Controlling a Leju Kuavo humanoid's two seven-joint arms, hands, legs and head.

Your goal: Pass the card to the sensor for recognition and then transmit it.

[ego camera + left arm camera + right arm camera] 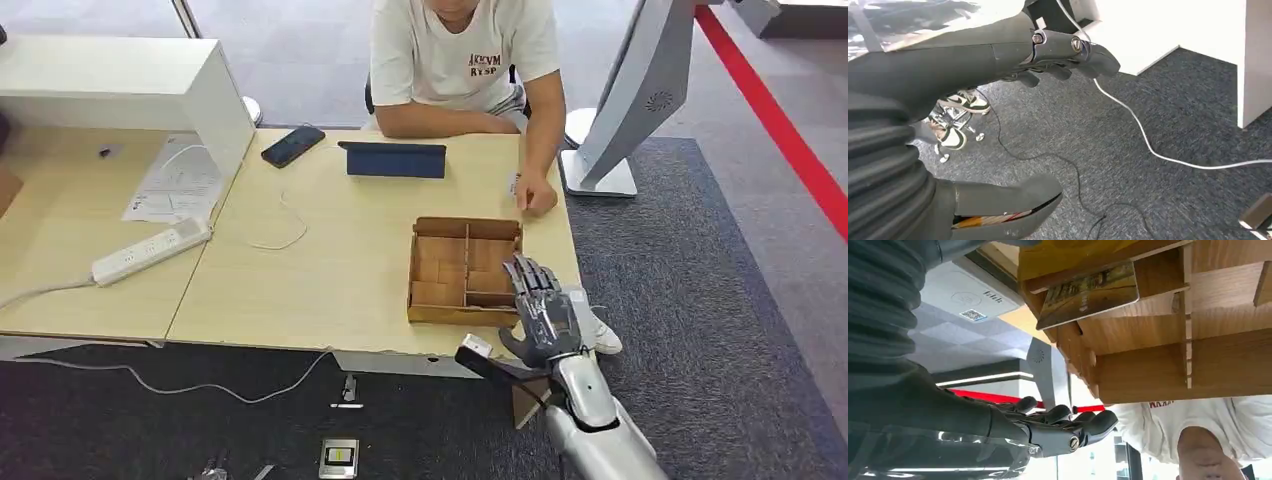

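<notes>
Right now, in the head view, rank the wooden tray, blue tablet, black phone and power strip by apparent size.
1. wooden tray
2. Blue tablet and power strip: look alike, unranked.
3. black phone
The tray lies nearer the camera, so its lead is partly perspective.

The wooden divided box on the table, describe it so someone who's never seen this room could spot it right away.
Start at the light wooden table where a person sits on the far side. The wooden box lies near the table's front right corner, right by the robot's right hand. Unlike the flat dark tablet and phone farther back, it is an open brown tray split into compartments by thin partitions.
</notes>
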